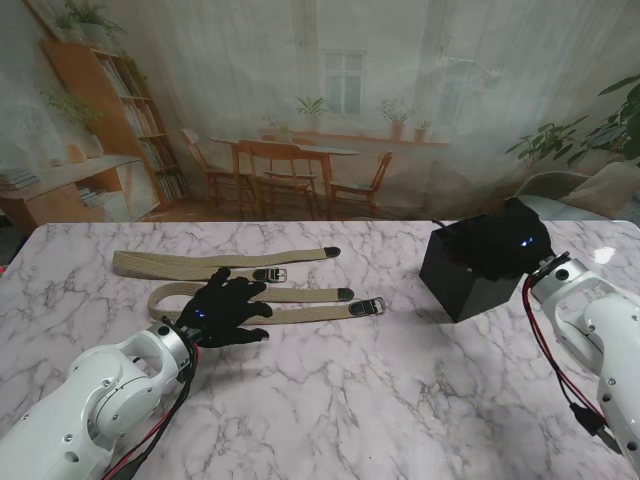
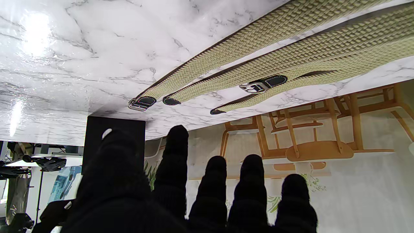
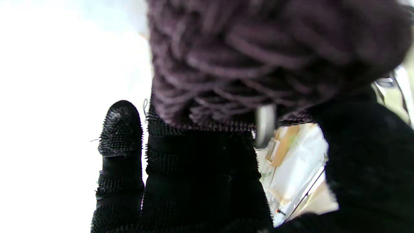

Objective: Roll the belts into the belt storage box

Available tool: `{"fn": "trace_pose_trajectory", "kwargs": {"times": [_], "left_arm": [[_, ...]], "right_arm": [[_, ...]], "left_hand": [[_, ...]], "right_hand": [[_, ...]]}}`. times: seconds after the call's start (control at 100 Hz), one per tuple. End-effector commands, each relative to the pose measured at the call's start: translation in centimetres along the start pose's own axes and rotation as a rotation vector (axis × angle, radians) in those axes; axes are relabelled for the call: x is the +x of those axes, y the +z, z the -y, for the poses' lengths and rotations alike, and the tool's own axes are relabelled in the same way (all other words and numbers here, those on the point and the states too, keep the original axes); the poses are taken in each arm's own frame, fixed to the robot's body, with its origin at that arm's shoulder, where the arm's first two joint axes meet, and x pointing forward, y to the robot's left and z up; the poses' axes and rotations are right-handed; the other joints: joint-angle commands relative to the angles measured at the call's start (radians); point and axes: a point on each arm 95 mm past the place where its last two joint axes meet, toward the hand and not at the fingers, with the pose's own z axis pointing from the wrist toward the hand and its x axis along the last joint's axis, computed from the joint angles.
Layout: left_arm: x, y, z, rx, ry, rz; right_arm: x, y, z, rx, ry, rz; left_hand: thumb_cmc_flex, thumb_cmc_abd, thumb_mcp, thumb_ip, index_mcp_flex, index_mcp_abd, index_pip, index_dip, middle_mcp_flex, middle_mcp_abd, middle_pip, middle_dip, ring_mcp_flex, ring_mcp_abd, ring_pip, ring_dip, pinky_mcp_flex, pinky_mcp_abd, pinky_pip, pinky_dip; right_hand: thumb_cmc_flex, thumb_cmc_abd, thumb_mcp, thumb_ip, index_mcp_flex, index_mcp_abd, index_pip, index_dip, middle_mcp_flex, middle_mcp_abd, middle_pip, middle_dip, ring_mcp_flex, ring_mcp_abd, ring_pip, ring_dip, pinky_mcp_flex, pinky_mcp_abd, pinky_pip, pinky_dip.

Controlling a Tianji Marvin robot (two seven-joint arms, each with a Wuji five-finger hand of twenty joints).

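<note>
Two belts [image 1: 250, 283] lie under our spread left hand [image 1: 222, 310]; our right hand [image 1: 510, 243] grips a dark belt roll [image 3: 258, 55] over the box [image 1: 462, 280].

Reaching in from the near left corner with the left robot hand [image 1: 222, 308] spread flat, palm down, fingers [image 2: 173, 155] apart and extended, while stretching the right robot hand [image 1: 510, 240] forward, fingers [image 3: 120, 129] curling around something dark and knitted.
</note>
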Motion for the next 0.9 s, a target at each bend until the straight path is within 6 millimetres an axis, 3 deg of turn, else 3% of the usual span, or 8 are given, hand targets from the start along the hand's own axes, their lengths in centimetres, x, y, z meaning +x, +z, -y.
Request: {"fn": "trace_pose_trajectory", "kwargs": {"times": [0.0, 0.2, 0.4, 0.89], "left_arm": [[0.1, 0.1, -0.2, -0.015, -0.002, -0.001], [0.2, 0.1, -0.1, -0.021, 0.001, -0.006], [0.3, 0.2, -0.2, -0.021, 0.001, -0.005], [0.4, 0.3, -0.2, -0.025, -0.003, -0.006]], "right_arm": [[-2.3, 0.0, -0.5, 0.008, -0.078, 0.006], [-5.2, 0.4, 0.2, 0.087, -0.243, -0.048], [-6.4, 1.1, 1.4, 0.169, -0.386, -0.151], [-5.7, 3.1, 3.2, 0.216, -0.478, -0.338]], "left_hand": [[-0.015, 0.042, -0.015, -0.003, 0.020, 0.006, 0.006, 0.007, 0.001, 0.002, -0.006, 0.010, -0.022, -0.009, -0.026, 0.008, -0.015, 0.041, -0.044, 0.009], [-0.015, 0.042, -0.015, -0.003, 0.019, 0.006, 0.007, 0.007, 0.001, 0.001, -0.006, 0.010, -0.022, -0.009, -0.026, 0.008, -0.015, 0.041, -0.043, 0.009], [-0.015, 0.042, -0.015, -0.003, 0.020, 0.006, 0.007, 0.007, 0.000, 0.003, -0.006, 0.010, -0.021, -0.010, -0.026, 0.008, -0.016, 0.040, -0.044, 0.009], [-0.015, 0.043, -0.015, -0.003, 0.018, 0.008, 0.007, 0.007, -0.001, 0.003, -0.006, 0.010, -0.023, -0.010, -0.026, 0.008, -0.017, 0.039, -0.044, 0.009]], "right_hand": [[0.207, 0.078, 0.194, 0.051, 0.075, -0.336, 0.147, 0.070, 0.058, -0.125, 0.113, 0.063, 0.026, -0.073, 0.040, 0.011, 0.000, -0.011, 0.005, 0.004], [0.201, 0.084, 0.191, 0.050, 0.067, -0.355, 0.152, 0.076, 0.052, -0.136, 0.112, 0.065, 0.026, -0.082, 0.023, 0.008, -0.004, -0.030, -0.003, 0.004], [0.190, 0.087, 0.191, 0.049, 0.061, -0.388, 0.156, 0.078, 0.047, -0.154, 0.111, 0.065, 0.026, -0.094, 0.006, 0.008, -0.004, -0.050, -0.008, 0.005], [0.165, 0.092, 0.195, 0.043, 0.047, -0.460, 0.161, 0.083, 0.038, -0.188, 0.104, 0.068, 0.025, -0.118, -0.029, 0.009, -0.019, -0.102, -0.022, 0.011]]}}
